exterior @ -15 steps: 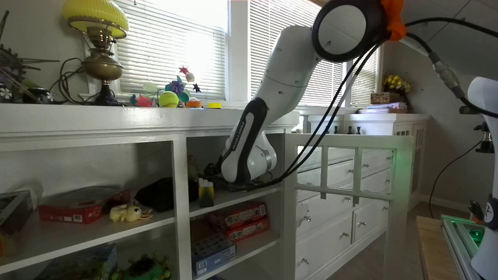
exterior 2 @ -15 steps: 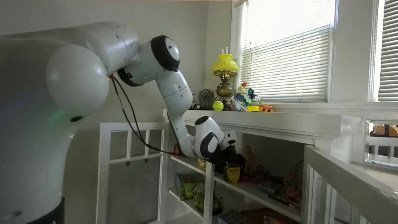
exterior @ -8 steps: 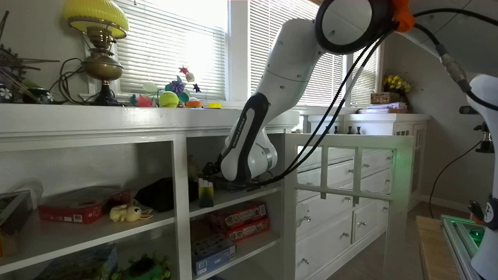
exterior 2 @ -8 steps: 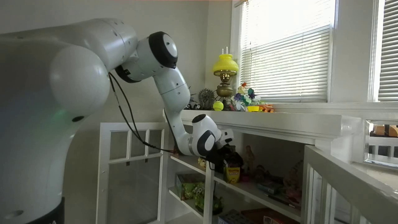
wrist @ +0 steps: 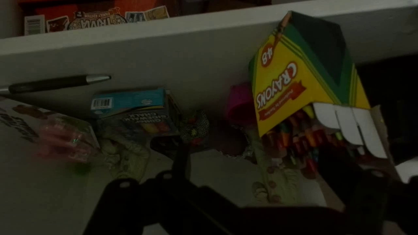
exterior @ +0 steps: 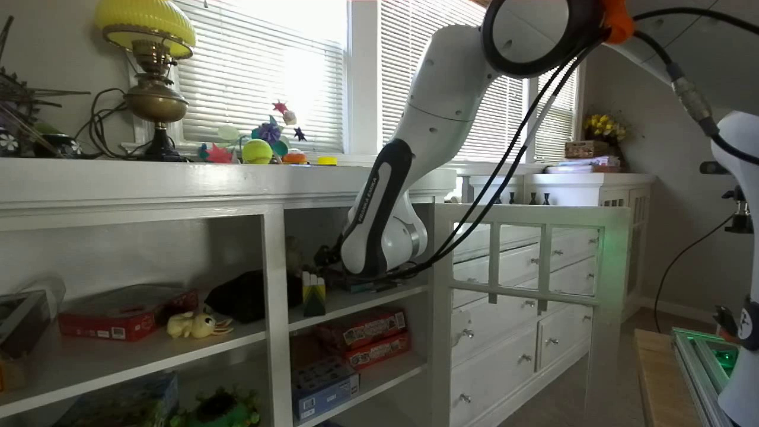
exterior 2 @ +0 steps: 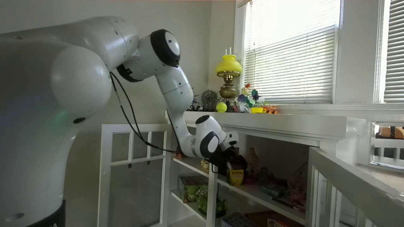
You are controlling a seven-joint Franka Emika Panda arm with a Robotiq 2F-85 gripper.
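The crayon box, its crayons showing, stands near the shelf edge, a gap between it and the chalk box; close to it, the gripper is spread wide, clasping nothing.

It's a home, clearly: we've got a brass lamp and tennis ball up on the white cabinet, window blinds behind it, and look inside it: game boxes, a yellow toy, even a crayon box!
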